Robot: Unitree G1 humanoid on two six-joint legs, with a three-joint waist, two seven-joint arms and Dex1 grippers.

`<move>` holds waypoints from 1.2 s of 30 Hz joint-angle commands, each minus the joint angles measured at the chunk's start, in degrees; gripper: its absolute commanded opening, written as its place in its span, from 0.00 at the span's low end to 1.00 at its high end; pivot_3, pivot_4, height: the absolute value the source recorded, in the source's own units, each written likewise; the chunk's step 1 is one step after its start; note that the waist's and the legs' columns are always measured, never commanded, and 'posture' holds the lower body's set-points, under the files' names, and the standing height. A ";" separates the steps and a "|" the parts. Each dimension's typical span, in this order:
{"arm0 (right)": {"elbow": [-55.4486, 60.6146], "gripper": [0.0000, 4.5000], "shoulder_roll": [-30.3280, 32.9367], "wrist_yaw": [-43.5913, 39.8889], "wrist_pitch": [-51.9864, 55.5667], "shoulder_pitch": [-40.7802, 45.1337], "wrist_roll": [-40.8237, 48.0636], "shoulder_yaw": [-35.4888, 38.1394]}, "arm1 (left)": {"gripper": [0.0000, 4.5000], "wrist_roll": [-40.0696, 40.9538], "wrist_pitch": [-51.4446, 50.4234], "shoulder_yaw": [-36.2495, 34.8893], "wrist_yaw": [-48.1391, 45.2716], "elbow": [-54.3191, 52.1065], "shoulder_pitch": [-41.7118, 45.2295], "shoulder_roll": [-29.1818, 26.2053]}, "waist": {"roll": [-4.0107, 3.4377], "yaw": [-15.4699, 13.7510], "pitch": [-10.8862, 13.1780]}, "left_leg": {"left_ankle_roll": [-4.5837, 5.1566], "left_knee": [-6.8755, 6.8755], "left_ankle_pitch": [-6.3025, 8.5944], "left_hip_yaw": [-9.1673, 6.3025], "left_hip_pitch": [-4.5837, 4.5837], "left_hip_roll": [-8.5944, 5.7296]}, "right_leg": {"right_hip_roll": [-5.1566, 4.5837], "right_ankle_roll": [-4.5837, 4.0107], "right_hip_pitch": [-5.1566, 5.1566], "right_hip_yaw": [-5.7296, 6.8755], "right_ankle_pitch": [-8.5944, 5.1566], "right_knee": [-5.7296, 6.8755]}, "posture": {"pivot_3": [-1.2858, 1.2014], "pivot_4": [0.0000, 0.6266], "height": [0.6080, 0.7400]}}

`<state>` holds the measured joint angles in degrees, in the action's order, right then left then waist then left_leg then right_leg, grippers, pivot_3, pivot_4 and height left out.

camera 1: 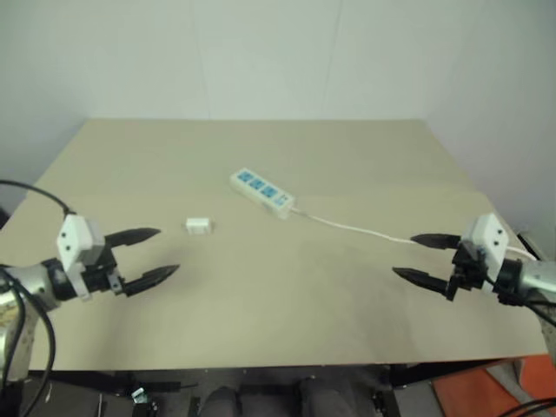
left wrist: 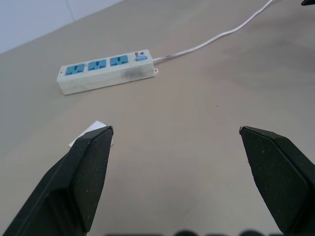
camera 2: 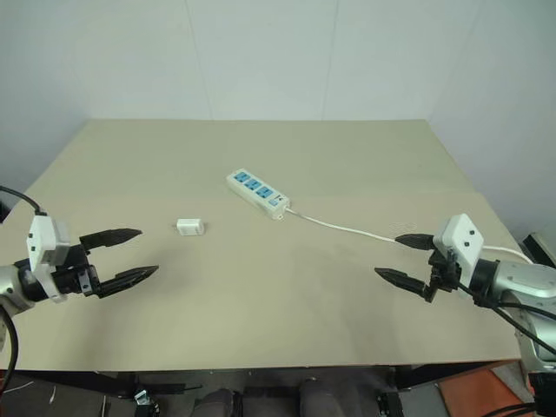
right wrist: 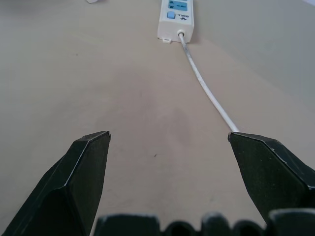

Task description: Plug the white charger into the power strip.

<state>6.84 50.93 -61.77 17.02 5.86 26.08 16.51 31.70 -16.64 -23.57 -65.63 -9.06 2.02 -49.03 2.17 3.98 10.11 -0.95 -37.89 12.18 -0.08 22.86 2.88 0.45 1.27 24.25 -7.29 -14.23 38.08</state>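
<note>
Left eye view: a beige tabletop point(camera 1: 261, 295) carries the power strip point(camera 1: 261, 192) near its middle, lying at a slant, three blue socket faces up, none of them occupied. A thin white cord point(camera 1: 347, 228) leaves the strip's nearer end and runs across the surface toward the robot's right side, passing the right gripper and running off the table's right edge.

The white charger point(camera 1: 199, 225) lies flat on the tabletop, apart from the strip, on the robot's left of it and a little nearer the robot. Nothing touches it.

The left gripper point(camera 1: 148, 256) hovers above the left part of the tabletop, pointing inward toward the centre. Its two black fingers point(camera 1: 132, 235) are spread wide with nothing between them. It sits well apart from the charger, nearer the robot than it is.

The right gripper point(camera 1: 426, 258) hovers over the right edge region, also pointing inward, its fingers point(camera 1: 415, 277) likewise spread wide and empty. The cord passes just beside its upper finger; contact cannot be told.

Left wrist view: the strip point(left wrist: 106, 71) and part of the charger point(left wrist: 92, 131) show beyond the open fingers, the charger half hidden behind one fingertip.

Right wrist view: the strip's cord end point(right wrist: 176, 19) and the cord point(right wrist: 204, 86) lie ahead between the spread fingers.
</note>
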 commanded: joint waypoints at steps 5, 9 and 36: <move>1.04 1.00 0.41 -0.28 -0.63 1.35 0.95 1.22 | 1.00 0.30 1.86 -0.55 0.19 0.15 0.95 0.29 | 0.00 0.04 0.00 | 0.00 0.00 0.00 0.00 -0.01 0.00 | 0.00 0.00 0.00 0.00 0.00 0.00 | 0.52 0.24 1.00; 0.82 1.00 0.34 -0.53 -0.70 1.78 0.91 1.03 | 1.00 0.14 2.54 -0.55 0.16 0.37 0.79 0.52 | 0.00 0.03 0.00 | 0.00 0.00 0.00 0.00 -0.01 0.00 | 0.00 0.00 0.00 0.00 0.00 0.00 | 0.52 0.24 1.00; -74.82 1.00 -34.97 19.71 -23.74 55.59 -24.33 -20.36 | 1.00 -0.82 0.38 -2.21 6.97 -8.46 -7.04 2.74 | 0.01 1.79 0.05 | -0.01 0.16 0.02 -0.04 0.37 -0.11 | -0.29 -0.46 0.29 0.17 0.32 -0.06 | 0.52 0.24 1.00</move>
<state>-66.11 15.85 -43.95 -4.60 59.81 2.83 -4.27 29.59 -15.64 -22.73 -59.59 -14.41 -3.88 -46.40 2.18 5.77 10.16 -0.96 -37.72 12.20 -0.12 23.22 2.77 0.12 0.82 24.55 -7.10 -13.90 38.01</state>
